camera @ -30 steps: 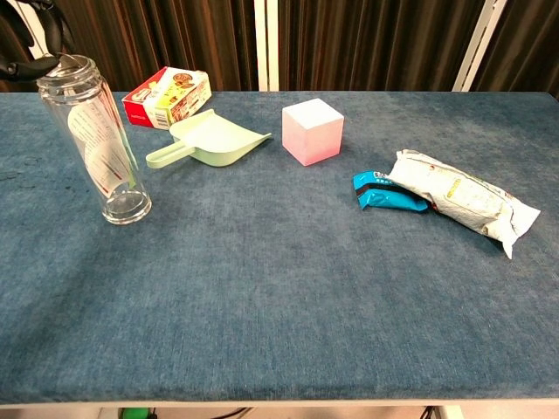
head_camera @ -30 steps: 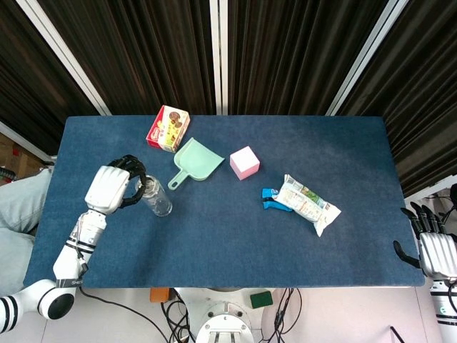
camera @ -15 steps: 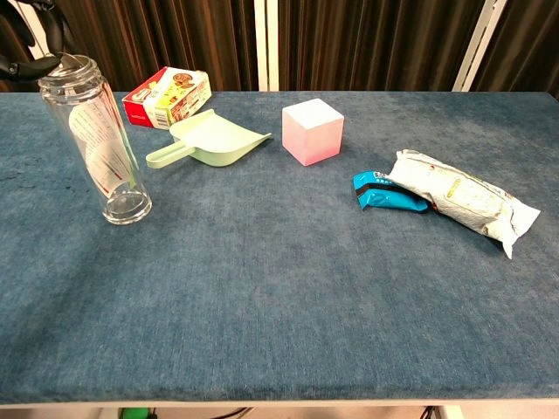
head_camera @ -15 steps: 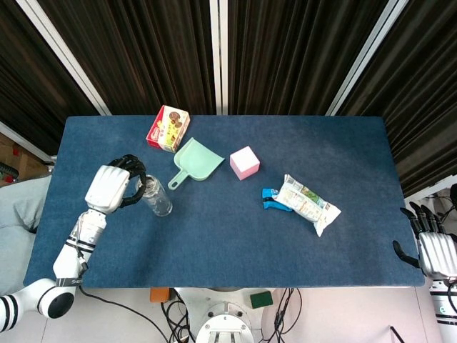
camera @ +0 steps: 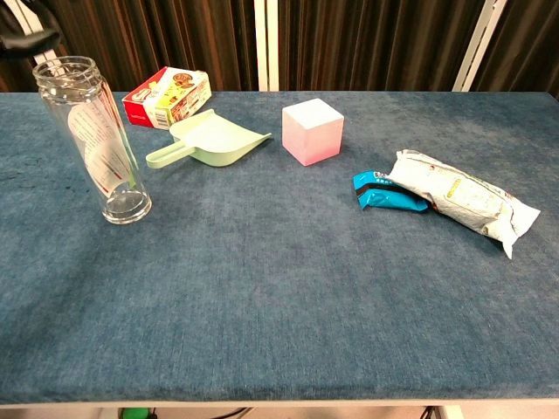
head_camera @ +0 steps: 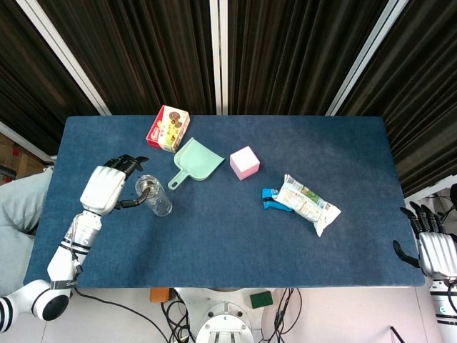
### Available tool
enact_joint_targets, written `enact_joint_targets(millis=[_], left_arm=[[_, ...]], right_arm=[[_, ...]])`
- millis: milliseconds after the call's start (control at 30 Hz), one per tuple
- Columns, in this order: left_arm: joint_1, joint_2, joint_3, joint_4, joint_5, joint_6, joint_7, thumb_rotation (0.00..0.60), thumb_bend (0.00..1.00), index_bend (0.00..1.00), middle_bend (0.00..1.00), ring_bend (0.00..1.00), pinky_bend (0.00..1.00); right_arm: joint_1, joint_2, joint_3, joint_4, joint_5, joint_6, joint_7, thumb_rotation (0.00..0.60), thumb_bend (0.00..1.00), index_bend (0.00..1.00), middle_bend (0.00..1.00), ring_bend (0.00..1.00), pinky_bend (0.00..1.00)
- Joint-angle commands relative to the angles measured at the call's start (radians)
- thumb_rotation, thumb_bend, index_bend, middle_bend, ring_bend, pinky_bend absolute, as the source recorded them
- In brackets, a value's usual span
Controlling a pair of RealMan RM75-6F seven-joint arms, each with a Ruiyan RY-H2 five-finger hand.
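A clear glass bottle (head_camera: 153, 195) with a printed label stands upright on the blue table (head_camera: 228, 243), at its left side; in the chest view the bottle (camera: 92, 140) rises near the left edge. My left hand (head_camera: 107, 187) hovers just left of it with fingers spread, its thumb reaching toward the bottle's rim, holding nothing. Only a dark sliver of that hand (camera: 26, 39) shows in the chest view. My right hand (head_camera: 435, 250) hangs beyond the table's right edge, fingers apart and empty.
A red snack box (head_camera: 168, 128), a mint green scoop (head_camera: 194, 161) and a pink cube (head_camera: 244, 162) lie behind the bottle. A white packet (head_camera: 307, 203) rests partly over a blue packet (head_camera: 271, 199) right of centre.
My left hand has let go of the bottle's top and drawn back to the left with its fingers spread. The bottle stays upright in place.
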Motion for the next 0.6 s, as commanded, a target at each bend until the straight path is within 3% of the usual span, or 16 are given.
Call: enact_joint_targets(millis=[33, 133, 233, 333, 600], left_arm=[[0.010, 0.006, 0.002, 0.000, 0.014, 0.017, -0.018, 0.204, 0.17, 0.15, 0.33, 0.24, 0.33], [0.020, 0.009, 0.005, -0.002, 0.029, 0.033, -0.042, 0.167, 0.08, 0.17, 0.31, 0.22, 0.33], [0.029, 0.008, 0.017, 0.011, 0.063, 0.051, -0.073, 0.092, 0.02, 0.28, 0.27, 0.19, 0.32], [0.034, 0.008, 0.035, 0.031, 0.094, 0.055, -0.092, 0.061, 0.00, 0.37, 0.22, 0.14, 0.27], [0.044, -0.002, 0.064, 0.061, 0.139, 0.064, -0.093, 0.022, 0.00, 0.43, 0.16, 0.09, 0.22]], right_arm=[[0.001, 0.000, 0.000, -0.001, -0.001, 0.000, -0.001, 0.600, 0.33, 0.15, 0.04, 0.00, 0.11], [0.001, -0.002, 0.000, 0.000, -0.001, 0.000, -0.003, 0.600, 0.33, 0.16, 0.04, 0.00, 0.11], [0.001, -0.004, -0.001, 0.001, -0.001, 0.000, -0.003, 0.600, 0.33, 0.15, 0.04, 0.00, 0.11], [0.001, -0.004, -0.001, 0.000, -0.002, -0.001, -0.004, 0.600, 0.33, 0.15, 0.04, 0.00, 0.11], [0.001, -0.005, -0.001, 0.002, 0.000, -0.003, -0.005, 0.600, 0.33, 0.15, 0.04, 0.00, 0.11]])
